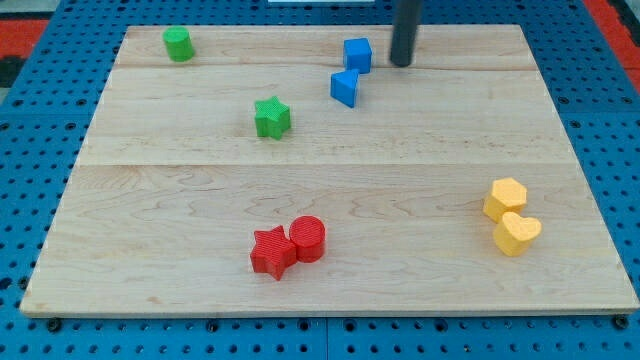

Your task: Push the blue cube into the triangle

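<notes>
While the dark rod stands at the view's top, my tip (402,63) rests on the wooden board (420,150) just to the view's right of the blue cube (357,54), a narrow strip of bare wood between them; no gripper is fitted here, so there are no jaws to call spread or pressed together, only the rod's blunt end; the blue cube sits near the board's top edge, and the blue triangle (345,88) lies just below it and slightly toward the view's left, close by, though whether the two touch I cannot tell; a green star (271,117) sits further down and to the view's left of the triangle; a green cylinder (179,44) stands in the top left corner, well apart from everything; near the bottom edge a red star (272,251) and a red cylinder (308,238) touch each other; at the view's right a yellow hexagon (505,198) sits against a yellow heart (517,233) just beneath it
</notes>
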`<action>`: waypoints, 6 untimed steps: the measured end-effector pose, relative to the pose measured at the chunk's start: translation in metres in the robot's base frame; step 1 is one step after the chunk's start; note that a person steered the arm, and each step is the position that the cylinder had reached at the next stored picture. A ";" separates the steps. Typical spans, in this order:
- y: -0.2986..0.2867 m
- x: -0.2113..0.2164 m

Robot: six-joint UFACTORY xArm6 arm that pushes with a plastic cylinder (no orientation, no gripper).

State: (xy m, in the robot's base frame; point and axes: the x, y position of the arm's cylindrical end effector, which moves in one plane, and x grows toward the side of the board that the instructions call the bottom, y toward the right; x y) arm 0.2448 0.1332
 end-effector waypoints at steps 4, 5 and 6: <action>-0.124 0.060; -0.126 0.077; -0.122 0.032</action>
